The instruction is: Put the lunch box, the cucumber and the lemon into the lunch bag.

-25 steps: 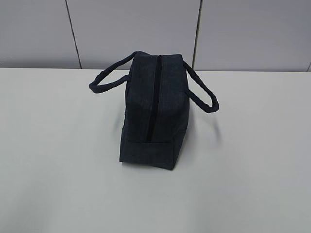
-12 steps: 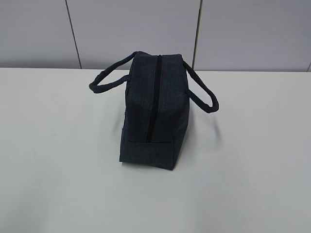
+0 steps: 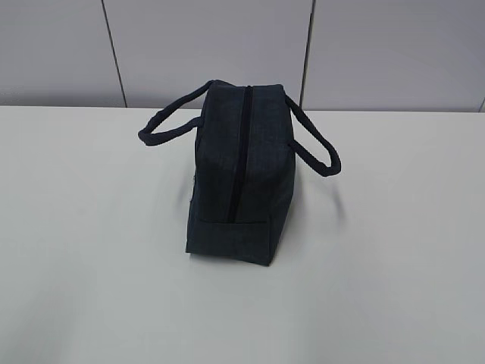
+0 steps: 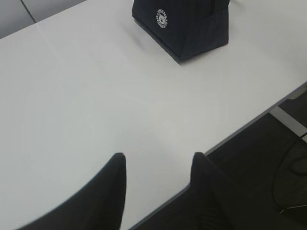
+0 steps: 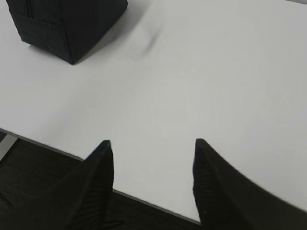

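Note:
The dark navy lunch bag stands on the white table with its end toward the camera, zipper closed along the top and a loop handle hanging out on each side. It also shows in the left wrist view, with a round white logo, and in the right wrist view. My left gripper is open and empty over the table's front edge. My right gripper is open and empty over the front edge too. Neither gripper shows in the exterior view. The lunch box, cucumber and lemon are out of view.
The table's front edge runs close under both grippers, with dark floor and a cable beyond it. A grey panelled wall stands behind the table.

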Action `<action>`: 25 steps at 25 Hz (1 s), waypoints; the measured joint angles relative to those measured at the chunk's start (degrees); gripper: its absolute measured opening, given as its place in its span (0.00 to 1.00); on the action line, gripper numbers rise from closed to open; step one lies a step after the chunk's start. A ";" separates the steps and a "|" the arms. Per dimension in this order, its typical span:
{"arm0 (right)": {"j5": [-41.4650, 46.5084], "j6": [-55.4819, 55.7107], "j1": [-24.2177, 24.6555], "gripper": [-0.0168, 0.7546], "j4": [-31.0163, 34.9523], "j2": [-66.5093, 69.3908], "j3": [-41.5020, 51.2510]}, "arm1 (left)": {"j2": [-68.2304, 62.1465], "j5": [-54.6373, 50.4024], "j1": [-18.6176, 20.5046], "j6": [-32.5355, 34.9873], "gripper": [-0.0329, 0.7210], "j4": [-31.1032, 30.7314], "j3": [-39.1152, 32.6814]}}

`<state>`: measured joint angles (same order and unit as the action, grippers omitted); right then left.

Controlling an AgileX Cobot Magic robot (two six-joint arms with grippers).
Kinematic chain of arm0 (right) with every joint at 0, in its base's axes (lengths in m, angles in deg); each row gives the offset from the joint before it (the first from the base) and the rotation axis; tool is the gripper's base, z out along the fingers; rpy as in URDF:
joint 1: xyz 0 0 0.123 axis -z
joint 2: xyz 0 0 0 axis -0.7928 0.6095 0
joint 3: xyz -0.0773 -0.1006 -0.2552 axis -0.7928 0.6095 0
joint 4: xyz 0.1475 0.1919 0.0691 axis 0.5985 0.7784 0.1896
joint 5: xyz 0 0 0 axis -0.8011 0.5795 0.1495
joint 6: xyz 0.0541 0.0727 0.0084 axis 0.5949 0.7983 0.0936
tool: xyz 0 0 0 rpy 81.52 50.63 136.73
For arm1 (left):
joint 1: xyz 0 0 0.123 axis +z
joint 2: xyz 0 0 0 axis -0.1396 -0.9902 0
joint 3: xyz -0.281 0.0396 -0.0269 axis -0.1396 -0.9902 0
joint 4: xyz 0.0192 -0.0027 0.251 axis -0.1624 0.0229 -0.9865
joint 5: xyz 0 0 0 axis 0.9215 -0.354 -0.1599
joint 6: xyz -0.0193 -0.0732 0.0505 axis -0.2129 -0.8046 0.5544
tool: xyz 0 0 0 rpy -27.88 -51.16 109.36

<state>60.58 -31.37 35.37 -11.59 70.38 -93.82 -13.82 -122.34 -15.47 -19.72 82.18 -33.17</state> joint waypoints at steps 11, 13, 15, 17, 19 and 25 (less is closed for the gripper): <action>-0.13 0.00 1.60 0.54 0.04 0.00 0.00 | 0.00 0.00 7.60 0.00 0.45 0.00 0.00; -0.13 0.00 4.60 0.54 0.04 0.00 0.00 | 0.00 0.00 11.47 0.00 0.45 0.00 0.00; -0.13 0.00 8.42 0.54 0.04 0.00 0.00 | 0.00 0.00 15.61 0.00 0.45 0.00 0.00; -0.13 0.00 13.06 0.54 0.04 0.00 0.00 | 0.00 0.00 18.66 0.00 0.45 0.00 0.00; -0.17 0.00 16.75 0.54 0.04 0.00 0.00 | 0.00 0.00 20.74 0.00 0.45 0.00 0.00; -0.26 0.00 20.11 0.54 0.04 0.00 0.00 | 0.00 0.09 21.53 0.00 0.45 0.00 0.00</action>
<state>60.33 -31.37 55.49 -11.55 70.38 -93.82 -13.82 -122.25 6.06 -19.72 82.18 -33.17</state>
